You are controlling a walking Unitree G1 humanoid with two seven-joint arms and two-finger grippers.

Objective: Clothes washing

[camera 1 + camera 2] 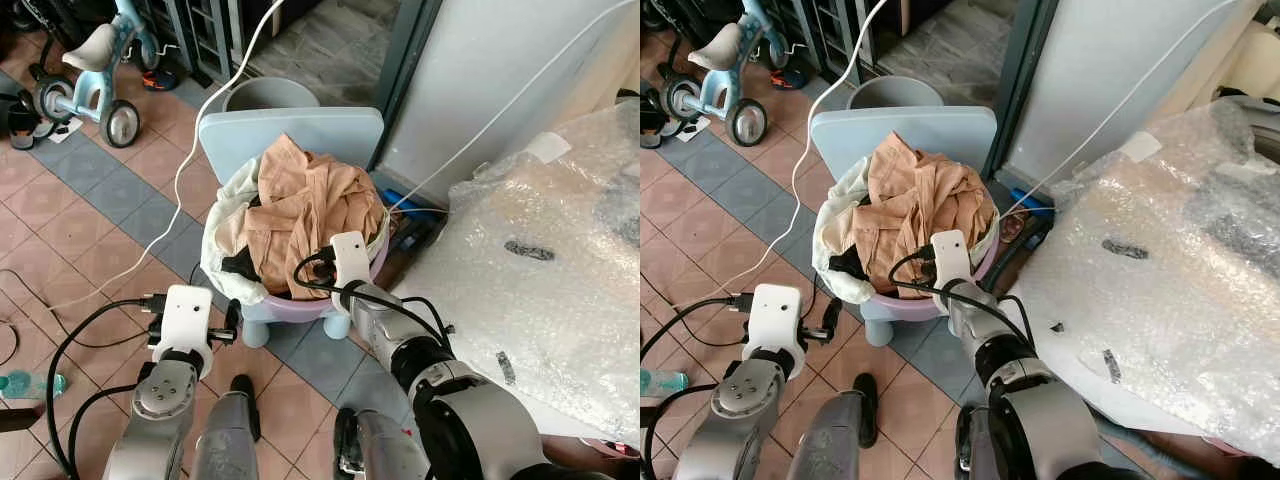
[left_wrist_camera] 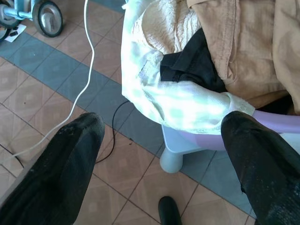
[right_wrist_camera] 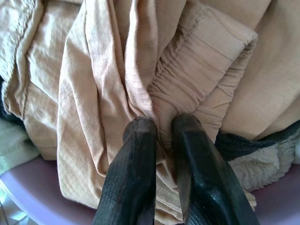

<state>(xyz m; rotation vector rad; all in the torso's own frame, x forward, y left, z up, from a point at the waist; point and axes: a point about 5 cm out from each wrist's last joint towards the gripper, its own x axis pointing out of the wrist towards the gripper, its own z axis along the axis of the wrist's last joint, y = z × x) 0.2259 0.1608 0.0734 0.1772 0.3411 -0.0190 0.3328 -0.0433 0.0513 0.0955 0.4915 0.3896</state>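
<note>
A purple basin (image 1: 300, 306) heaped with laundry stands on a light blue plastic stool (image 1: 290, 130). Crumpled tan clothes (image 1: 305, 205) lie on top, with a black garment (image 2: 192, 63) and a white-and-green checked cloth (image 2: 183, 105) hanging over the basin's left rim. My right gripper (image 3: 161, 124) reaches into the front of the pile, its fingers shut on a fold of tan cloth beside an elastic waistband (image 3: 197, 61). My left gripper (image 2: 161, 119) hovers open above the tiled floor just off the basin's front left, facing the checked cloth, nothing between its fingers.
A bulky appliance wrapped in bubble wrap (image 1: 540, 250) stands close on the right. Behind the stool are a grey bucket (image 1: 270, 95) and a doorway. A white cable (image 1: 180, 190) crosses the floor at left, near a child's tricycle (image 1: 95, 65). A bottle (image 1: 25, 385) lies at the left edge.
</note>
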